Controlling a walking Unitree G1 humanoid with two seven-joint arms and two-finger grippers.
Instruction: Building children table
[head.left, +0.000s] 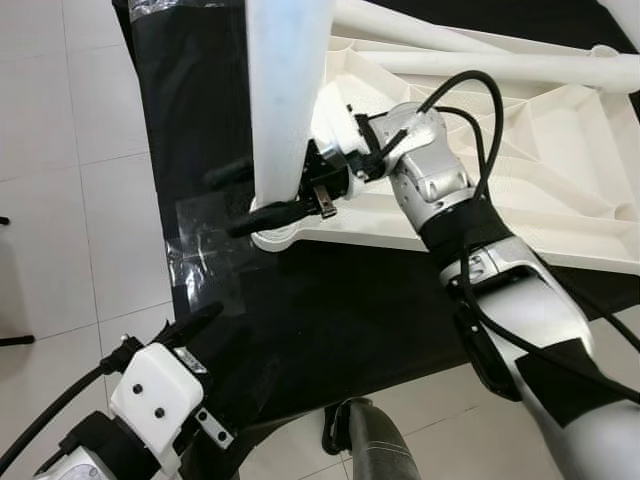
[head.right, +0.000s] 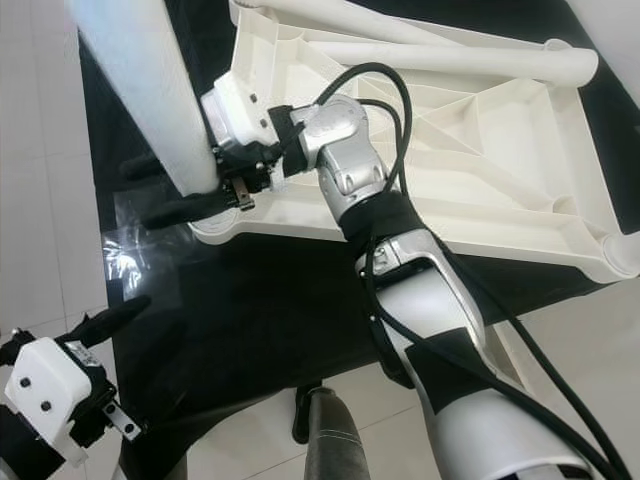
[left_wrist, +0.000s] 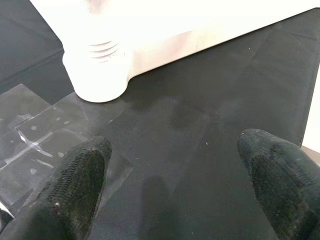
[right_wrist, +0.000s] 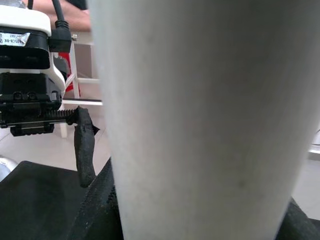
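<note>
A white plastic table (head.left: 560, 170) lies upside down on a black mat (head.left: 340, 320). One white leg (head.left: 285, 100) stands upright in its near left corner socket (left_wrist: 97, 75). My right gripper (head.left: 225, 203) is shut on this leg just above the socket, and its black fingertips stick out past the leg's left side. In the right wrist view the leg (right_wrist: 210, 120) stands right in front of the camera. My left gripper (left_wrist: 175, 175) hovers low over the mat in front of that corner, open with nothing between its fingers (head.left: 195, 325).
Two more white legs (head.left: 480, 60) lie across the table's ribbed underside. A patch of clear tape (head.left: 200, 255) is stuck on the mat's left edge. White floor tiles (head.left: 60, 150) surround the mat. A dark rounded part (head.left: 365, 440) sits at the near edge.
</note>
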